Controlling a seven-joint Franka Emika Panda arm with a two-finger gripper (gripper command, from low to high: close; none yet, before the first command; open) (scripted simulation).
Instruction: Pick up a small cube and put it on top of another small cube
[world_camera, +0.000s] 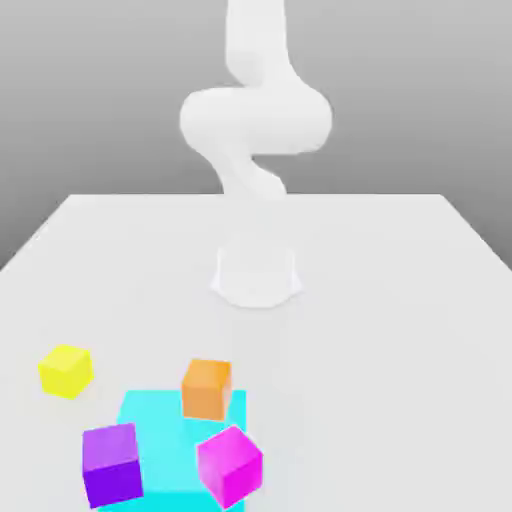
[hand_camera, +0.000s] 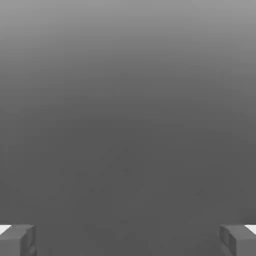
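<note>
The gripper stood wide apart in the hand view, nothing between its fingers. Away from it, the yellow cube sat on the pale table, bare surface between cube and arm base.

A broad pale desk is stretching before me under even, bright light, while a plain gray backdrop is rising behind its straight far edge, darkening downward.

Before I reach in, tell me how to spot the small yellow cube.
On the white table, find the large flat cyan block. The small bright yellow cube sits apart, toward the exterior view's left, unlike the orange, purple and magenta cubes.
</note>
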